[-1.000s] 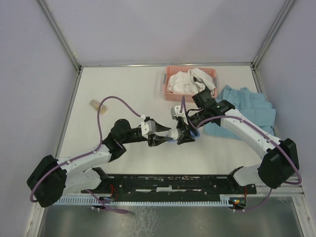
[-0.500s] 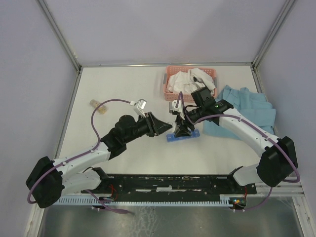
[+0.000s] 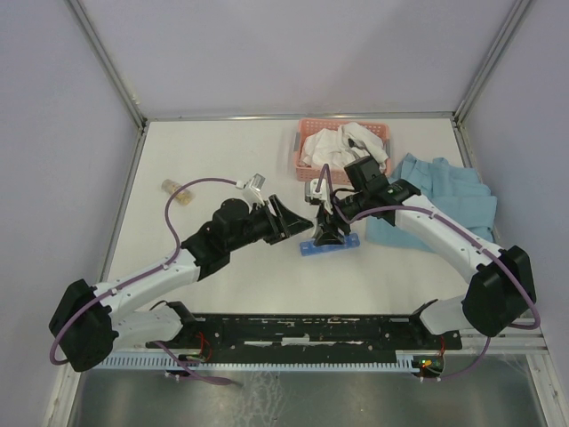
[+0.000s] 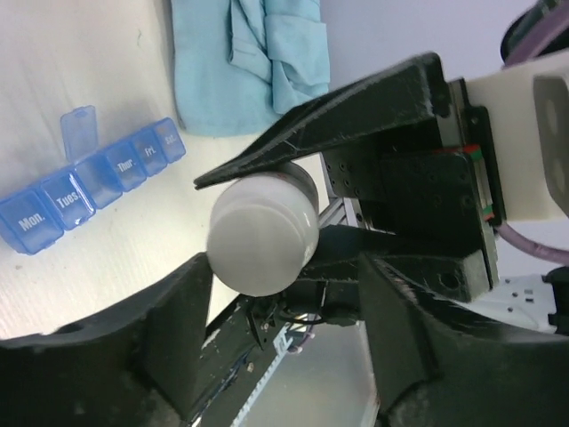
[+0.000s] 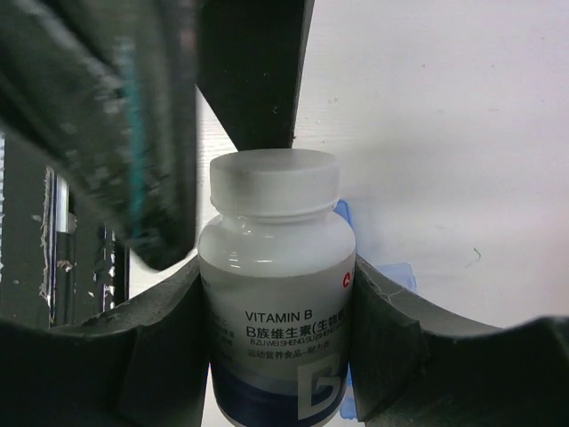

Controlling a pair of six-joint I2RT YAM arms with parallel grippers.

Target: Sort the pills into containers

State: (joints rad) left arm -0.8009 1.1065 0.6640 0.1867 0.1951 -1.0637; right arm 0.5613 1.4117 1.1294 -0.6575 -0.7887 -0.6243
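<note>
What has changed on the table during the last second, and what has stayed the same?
The left fingers shifted toward the far side and now stand apart around the white cap. The right fingers still clamp the vitamin bottle over the blue organiser.

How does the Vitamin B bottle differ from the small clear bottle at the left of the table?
The Vitamin B bottle is opaque white with a printed label; the small clear bottle shows tan contents. The Vitamin B bottle is gripped by the right gripper over the blue pill organiser; the small clear bottle lies free on the table. Both are small bottles.
</note>
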